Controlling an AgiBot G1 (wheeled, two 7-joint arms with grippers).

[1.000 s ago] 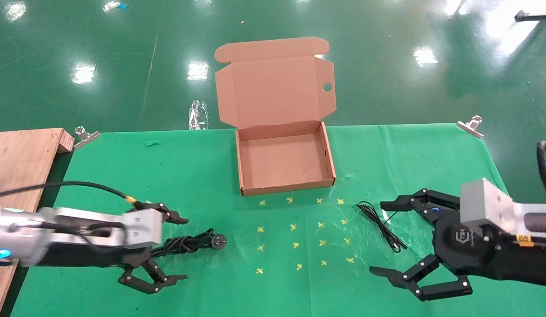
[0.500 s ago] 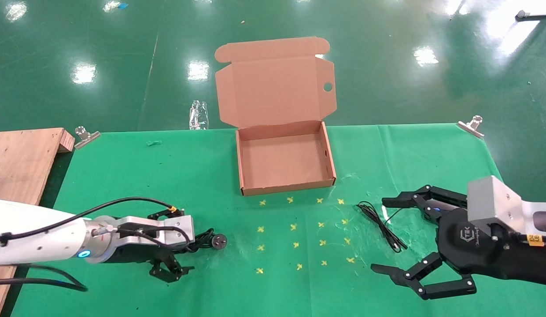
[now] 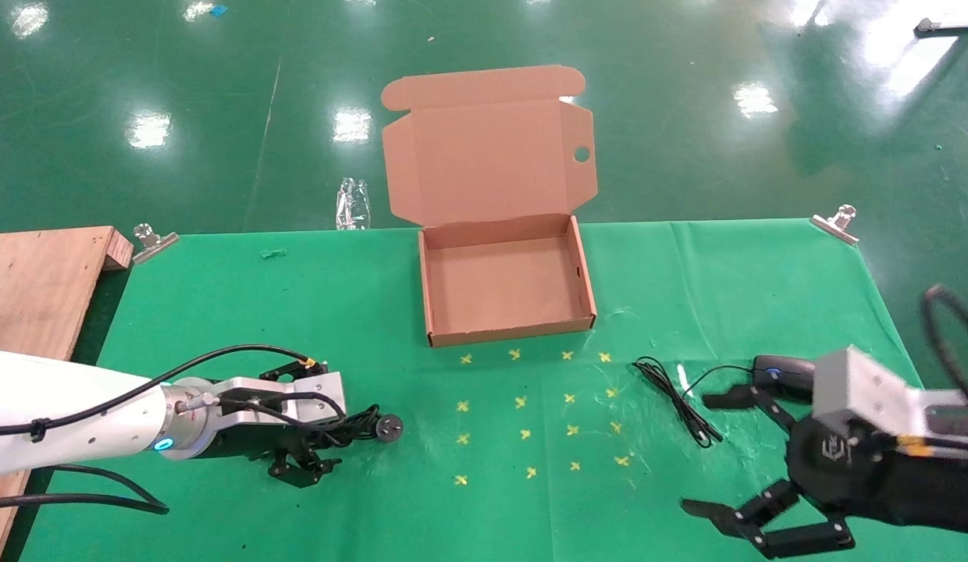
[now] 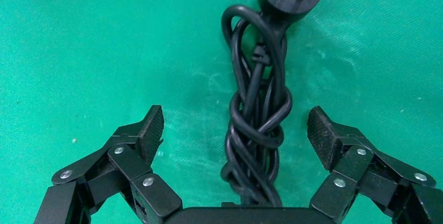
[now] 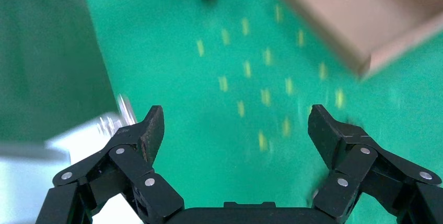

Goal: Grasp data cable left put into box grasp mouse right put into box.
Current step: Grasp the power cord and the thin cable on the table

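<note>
The data cable, a coiled black bundle with a round plug, lies on the green cloth at the front left. My left gripper is low over it and open. In the left wrist view the data cable runs between the spread fingers without touching them. The mouse with its blue-lit wheel sits at the right, and its thin cord trails left. My right gripper is open and empty, in front of the mouse. The box stands open and empty at the back centre.
A wooden board lies at the far left. Metal clips hold the cloth's back corners. Yellow crosses mark the cloth in front of the box. A clear wrapper lies behind the table edge.
My left gripper has moved right and lowered, so its open fingers now straddle the data cable. My right gripper has drawn back toward the front edge, uncovering the mouse.
</note>
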